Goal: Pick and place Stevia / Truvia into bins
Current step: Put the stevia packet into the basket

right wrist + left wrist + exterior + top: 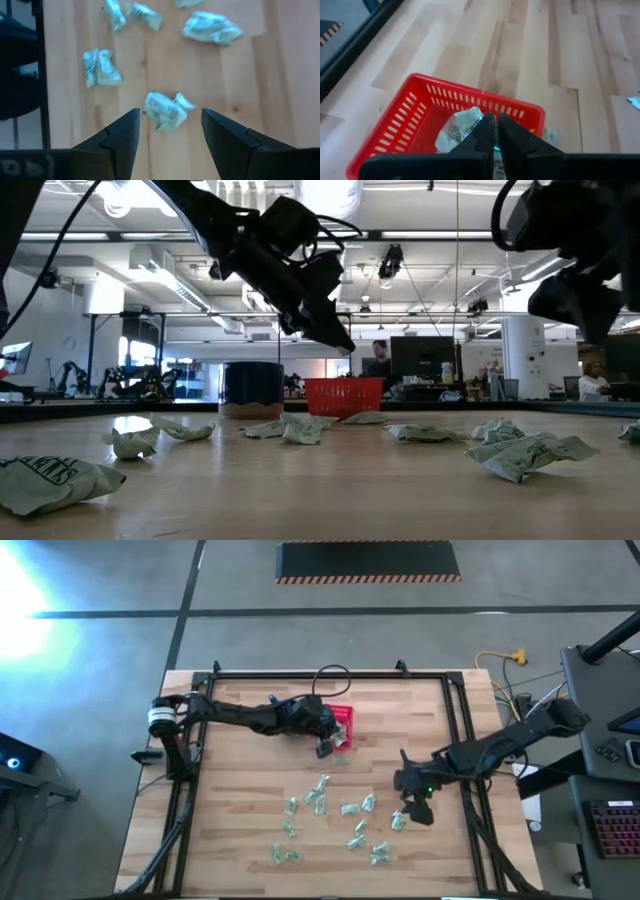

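The red slotted basket [344,718] stands at the table's far middle; it also shows in the left wrist view [415,107]. My left gripper [327,746] hangs above its near rim, fingers shut and empty. A crumpled sachet [459,127] shows inside the basket beside the fingertips. Many pale green-and-white sachets [350,810] lie flat across the near half of the table. My right gripper [414,808] is open above the table. Its fingers stand on either side of one sachet [165,111] without touching it. My left gripper [495,131] holds nothing between its two fingers; only a pale sliver [495,146] shows in the slit between them. The fingers point down, slanting toward the basket. The sachet lies inside the basket, below the fingertips.
A dark round mug [252,385] stands left of the basket in the low view. One sachet [342,760] lies just near of the basket. A black frame [460,740] runs along the table's edges. Bare wood lies at the table's left side.
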Controlling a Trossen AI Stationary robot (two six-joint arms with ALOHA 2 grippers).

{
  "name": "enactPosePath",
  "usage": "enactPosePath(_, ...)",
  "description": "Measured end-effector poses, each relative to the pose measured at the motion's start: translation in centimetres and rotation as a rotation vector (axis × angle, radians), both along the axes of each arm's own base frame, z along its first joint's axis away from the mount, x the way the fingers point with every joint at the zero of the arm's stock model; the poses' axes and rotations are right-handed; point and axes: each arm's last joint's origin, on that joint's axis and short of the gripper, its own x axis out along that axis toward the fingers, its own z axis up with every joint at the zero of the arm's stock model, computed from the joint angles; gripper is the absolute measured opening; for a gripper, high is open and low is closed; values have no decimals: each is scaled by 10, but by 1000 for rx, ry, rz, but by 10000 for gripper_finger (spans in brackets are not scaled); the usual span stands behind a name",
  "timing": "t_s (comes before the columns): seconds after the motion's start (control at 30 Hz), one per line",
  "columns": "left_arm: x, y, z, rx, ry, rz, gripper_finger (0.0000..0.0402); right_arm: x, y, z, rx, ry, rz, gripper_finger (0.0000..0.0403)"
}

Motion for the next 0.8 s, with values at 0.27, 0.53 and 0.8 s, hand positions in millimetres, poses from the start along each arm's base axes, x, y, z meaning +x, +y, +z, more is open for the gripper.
enactPosePath(0.27, -2, 2, 7, 22, -20, -12, 92, -5, 21, -11, 54, -64, 45, 203)
enactPosePath(0.53, -9, -1, 29, 33, -74, -13, 165, -4, 29, -40, -24, 46, -4, 203)
enactPosePath(0.8, -32, -7, 70, 51, -155, -13, 173, 5, 39, -66, -86, 148, -23, 202)
